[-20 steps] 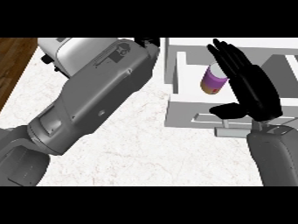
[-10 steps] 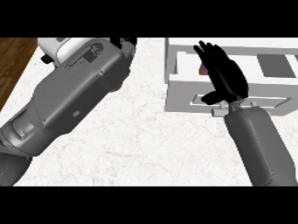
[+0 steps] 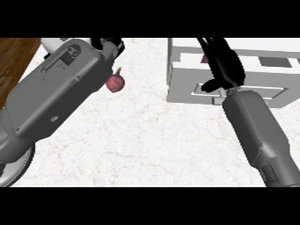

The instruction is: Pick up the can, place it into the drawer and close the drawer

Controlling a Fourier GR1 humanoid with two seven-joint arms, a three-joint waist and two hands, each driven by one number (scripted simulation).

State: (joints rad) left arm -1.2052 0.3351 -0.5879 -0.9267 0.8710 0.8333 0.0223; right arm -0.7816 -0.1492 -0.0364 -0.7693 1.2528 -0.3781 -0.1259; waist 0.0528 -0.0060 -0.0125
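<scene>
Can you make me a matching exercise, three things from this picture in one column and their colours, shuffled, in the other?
Things:
1. drawer
2. right hand
3. small pointed object left of the drawer

Colours:
A. black
B. dark red
C. white

Pairs: 1-C, 2-A, 3-B
</scene>
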